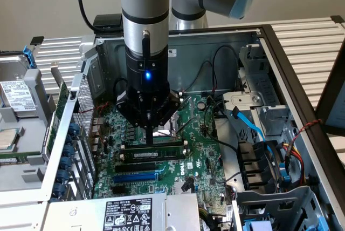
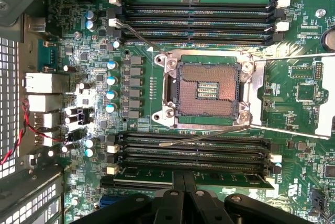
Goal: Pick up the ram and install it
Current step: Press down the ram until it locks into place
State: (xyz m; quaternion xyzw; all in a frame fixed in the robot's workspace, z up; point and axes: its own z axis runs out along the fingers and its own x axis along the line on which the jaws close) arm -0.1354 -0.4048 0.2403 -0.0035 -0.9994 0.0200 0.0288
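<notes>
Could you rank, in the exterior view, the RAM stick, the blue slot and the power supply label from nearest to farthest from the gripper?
1. RAM stick: directly under the gripper, fingertips meeting its top edge.
2. Blue slot: a couple of rows beyond the stick, toward the view's bottom.
3. Power supply label: at the view's bottom edge.

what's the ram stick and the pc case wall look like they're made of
The ram: looks like green fibreglass circuit board, matt, with small black chips and a pale sticker; the gripper stands on its top edge, jaws shut. The case wall: seemingly bare sheet steel, dull grey with a soft sheen, folded edges and punched holes.
</notes>
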